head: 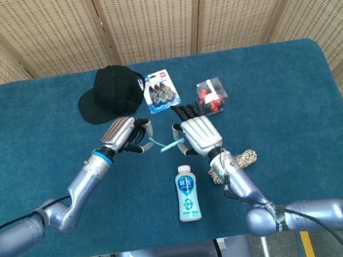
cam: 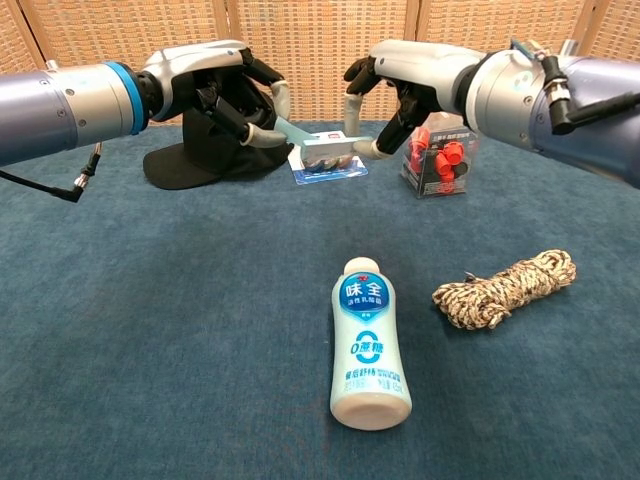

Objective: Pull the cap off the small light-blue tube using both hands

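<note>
The small light-blue tube (head: 173,144) (cam: 322,147) hangs above the table, spanning the gap between my two hands. My left hand (head: 122,135) (cam: 215,85) pinches its left end with curled fingers. My right hand (head: 200,133) (cam: 410,75) pinches its right end between thumb and fingers, the other fingers spread. The hands hide both ends, so I cannot tell which one is on the cap.
A black baseball cap (head: 110,92) (cam: 195,160), a blister pack (head: 162,91) and a clear box of red parts (head: 211,96) (cam: 440,160) lie behind the hands. A white and blue bottle (head: 187,192) (cam: 368,345) and a rope bundle (head: 238,160) (cam: 505,288) lie nearer me.
</note>
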### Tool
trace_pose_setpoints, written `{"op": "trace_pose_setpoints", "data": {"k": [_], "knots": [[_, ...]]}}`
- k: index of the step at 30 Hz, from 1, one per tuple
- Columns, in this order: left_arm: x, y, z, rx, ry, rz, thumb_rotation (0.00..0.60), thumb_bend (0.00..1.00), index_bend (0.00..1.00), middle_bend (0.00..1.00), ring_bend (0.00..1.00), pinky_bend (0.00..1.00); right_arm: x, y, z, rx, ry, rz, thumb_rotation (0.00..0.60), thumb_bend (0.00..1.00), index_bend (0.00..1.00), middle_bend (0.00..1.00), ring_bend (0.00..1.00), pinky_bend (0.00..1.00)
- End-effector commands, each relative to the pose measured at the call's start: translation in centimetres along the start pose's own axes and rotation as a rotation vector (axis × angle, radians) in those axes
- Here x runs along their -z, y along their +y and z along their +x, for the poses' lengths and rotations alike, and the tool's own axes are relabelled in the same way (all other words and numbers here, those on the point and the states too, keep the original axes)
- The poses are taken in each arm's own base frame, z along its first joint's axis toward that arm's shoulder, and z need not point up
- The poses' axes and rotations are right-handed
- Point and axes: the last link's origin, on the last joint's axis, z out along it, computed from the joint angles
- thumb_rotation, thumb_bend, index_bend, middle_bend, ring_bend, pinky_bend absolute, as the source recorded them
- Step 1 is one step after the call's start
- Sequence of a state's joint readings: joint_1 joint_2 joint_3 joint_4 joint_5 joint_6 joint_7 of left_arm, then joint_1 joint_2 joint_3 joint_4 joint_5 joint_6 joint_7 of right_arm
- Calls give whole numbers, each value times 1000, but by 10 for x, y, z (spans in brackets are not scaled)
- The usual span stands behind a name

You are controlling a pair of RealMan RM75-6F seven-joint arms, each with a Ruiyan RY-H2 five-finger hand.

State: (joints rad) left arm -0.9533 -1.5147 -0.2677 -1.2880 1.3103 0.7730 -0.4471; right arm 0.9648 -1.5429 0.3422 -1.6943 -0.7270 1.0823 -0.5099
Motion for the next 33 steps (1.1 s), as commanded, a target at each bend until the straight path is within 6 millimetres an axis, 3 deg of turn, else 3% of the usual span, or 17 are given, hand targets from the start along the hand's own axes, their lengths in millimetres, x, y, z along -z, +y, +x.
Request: {"op": "trace_pose_setpoints", "data": {"k": [1,7,18,23,24,28,33], "knots": [[0,0,-1,0,-1,-2,600,329,565,850,839,815,0,0,1,-2,0,-2,600,660,642,55,0,0],[-2,1,-2,18,-6,2,600,465,640,850,839,815,1,1,0,20,2,6,600,672,642,55,0,0],[-3,1,-4,-3,-7,5,600,561,785,850,839,815,2,4,4,27,14,3,600,672,642,55,0,0],[8,-23,12,-102,20,63,600,560,807,850,839,815,1,22,10,74,37,-28,600,672,642,55,0,0],[15,-39,22,-128,41,105,600,561,810,850,839,815,0,33,11,83,43,-54,600,672,642,55,0,0],[31,-68,43,-161,75,180,600,565,815,850,839,815,-1,52,12,92,39,-91,600,672,642,55,0,0],[48,-93,57,-189,90,231,600,573,816,850,839,815,-1,68,10,99,30,-122,600,672,642,55,0,0]]}}
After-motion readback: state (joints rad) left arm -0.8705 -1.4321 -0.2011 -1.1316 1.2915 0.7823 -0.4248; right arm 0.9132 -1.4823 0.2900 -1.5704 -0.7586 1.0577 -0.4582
